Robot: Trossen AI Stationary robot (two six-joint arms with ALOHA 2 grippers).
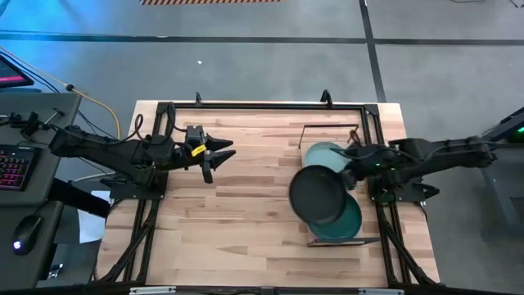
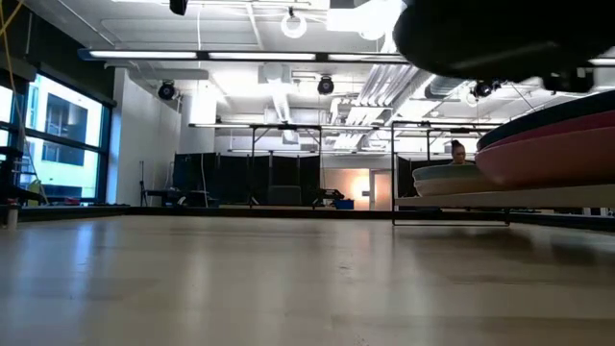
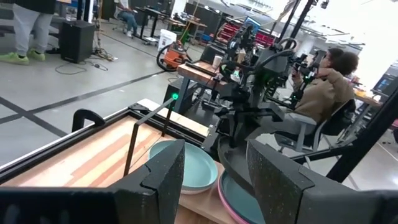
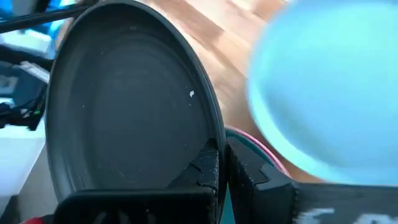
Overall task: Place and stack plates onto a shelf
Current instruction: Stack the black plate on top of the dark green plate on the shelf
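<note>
Large open workshop beyond, with ceiling pipes, round lamps and dark partitions in the low view; a seated person (image 3: 326,87) in a tan top behind the far arm in the left wrist view. Light plank bench (image 1: 246,213) edged by a black frame.

Toward the right side of the bench, the shelf (image 1: 306,133): a pale board in thin black wire, long axis running from the far edge to the near edge. At its far end, a pale teal plate (image 1: 321,155) lying flat. At its near end, a stack topped by a dark green plate (image 1: 350,221), with a pink rim (image 4: 252,136) just showing beneath in the right wrist view.

Right end effector (image 1: 354,174) over the middle of the shelf, clamped on the rim of the black plate (image 1: 316,195). Black plate raised clear of the stack, tilted, hollow face up, overlapping both the teal plate and the green one from above, reaching out past the shelf's left edge.

Left end effector (image 1: 219,155) well apart, over the left-centre bench, fingers spread, nothing between them, aimed toward the shelf.
</note>
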